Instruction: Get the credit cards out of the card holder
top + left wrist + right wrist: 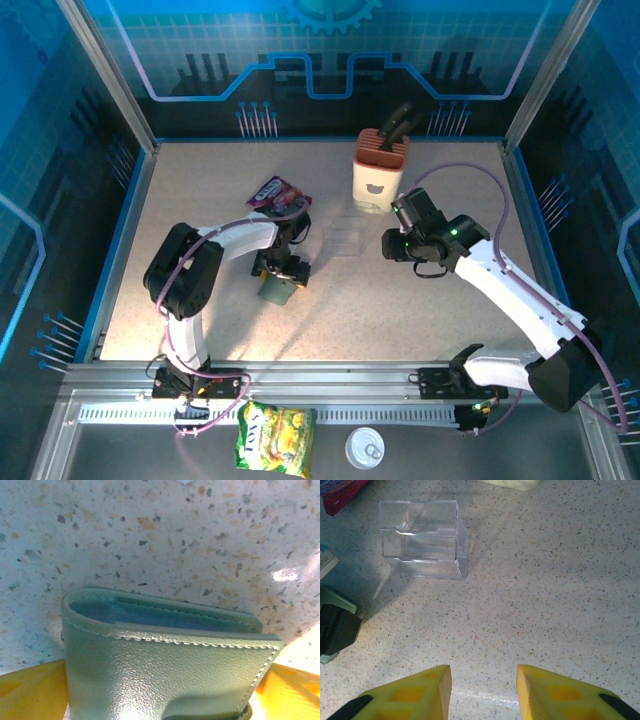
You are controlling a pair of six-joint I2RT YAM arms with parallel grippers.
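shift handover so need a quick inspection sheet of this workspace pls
surface: speckled table, no spills seen
job's things: card holder nearly folded shut, blue lining in the gap; whether cards sit inside cannot be told
clutter: purple snack packet, clear plastic box, knife block; yellow packet and white round tin beyond the near rail
grippers: left gripper open around card holder; right gripper open over bare table
cables: purple cables along both arms, no snag seen
surroundings: blue printed walls
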